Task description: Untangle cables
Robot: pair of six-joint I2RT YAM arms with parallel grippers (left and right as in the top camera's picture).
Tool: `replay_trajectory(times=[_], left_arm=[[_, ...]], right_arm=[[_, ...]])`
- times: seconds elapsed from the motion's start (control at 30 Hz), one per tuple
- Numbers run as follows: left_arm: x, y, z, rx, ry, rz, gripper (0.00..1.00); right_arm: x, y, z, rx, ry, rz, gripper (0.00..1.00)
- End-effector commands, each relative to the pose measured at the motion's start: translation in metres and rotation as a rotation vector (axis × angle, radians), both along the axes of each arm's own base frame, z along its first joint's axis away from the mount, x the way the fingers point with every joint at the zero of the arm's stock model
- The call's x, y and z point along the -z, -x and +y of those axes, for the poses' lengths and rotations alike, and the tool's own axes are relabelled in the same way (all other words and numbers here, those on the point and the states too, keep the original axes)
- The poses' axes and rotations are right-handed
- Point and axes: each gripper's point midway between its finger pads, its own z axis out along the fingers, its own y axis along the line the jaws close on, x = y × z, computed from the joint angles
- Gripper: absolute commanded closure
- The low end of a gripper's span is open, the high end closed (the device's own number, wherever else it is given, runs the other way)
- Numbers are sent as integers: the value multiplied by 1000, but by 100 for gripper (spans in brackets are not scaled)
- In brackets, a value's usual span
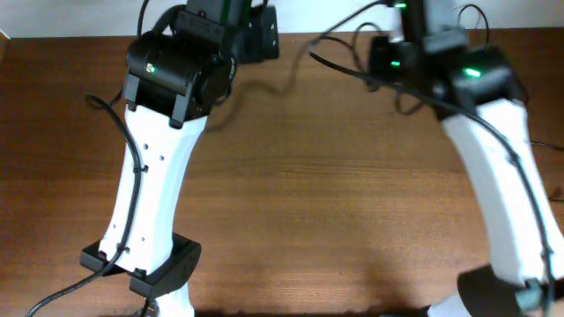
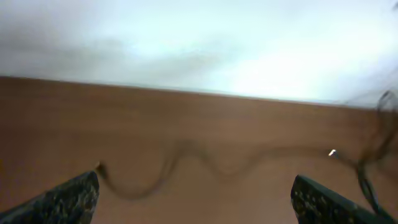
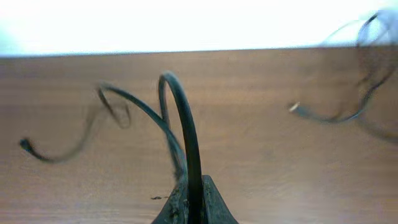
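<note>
Pinching a thin black cable (image 3: 186,130) in the closed right fingers (image 3: 211,208), loop arching up over the counter (image 1: 308,194); holding the left fingers (image 2: 68,199) spread wide near a wavy cable (image 2: 211,167) lying at the far side; more cables (image 3: 348,115) tangled far right

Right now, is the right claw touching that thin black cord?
Touching. The right wrist view shows the right gripper closed on the cord, which arches up straight out from between its tips.
</note>
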Motion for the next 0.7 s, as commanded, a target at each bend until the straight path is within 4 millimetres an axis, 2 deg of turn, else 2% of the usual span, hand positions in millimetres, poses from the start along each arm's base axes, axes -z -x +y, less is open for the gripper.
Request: replay_trajectory(times=[0.0,0.07,0.1,0.13,0.17,0.2,0.27,0.3,0.33,0.37,0.4,0.43,0.5,0.67], left_arm=[[-24,-3,-27,129,154,-63,1],[-34,9,-85,572,157,-109,1],[-34,19,-103,746,126,-134,1],[-27,45,-129,1057,64,-182,1],[-11,71,-142,1298,22,-198,1],[14,66,-141,1323,-17,-136,0],[52,43,-139,1267,-61,-31,1],[67,44,-143,1297,-48,12,1],[91,58,-155,1467,-57,23,1],[103,78,-166,1650,-33,-23,1],[107,90,-171,1763,-18,-77,1],[107,97,-174,1842,4,-145,1],[97,99,-179,1856,48,-200,1],[97,99,-180,1856,49,-206,1]], right_arm=[[-28,22,-23,-45,82,-50,96],[-52,45,-31,-79,72,-99,96],[-57,49,-33,-79,65,-112,96],[-68,56,-41,-61,60,-142,96],[-78,62,-52,-34,57,-168,96],[-84,67,-63,-7,56,-183,96],[-88,70,-73,19,53,-196,96],[-88,70,-74,19,51,-195,96],[-87,71,-69,-4,34,-188,96],[-86,72,-61,-41,7,-180,96],[-85,74,-57,-63,-9,-172,96],[-82,80,-38,-165,-54,-152,96],[-80,94,-12,-295,-159,-117,96],[-85,103,-10,-310,-172,-125,96]])
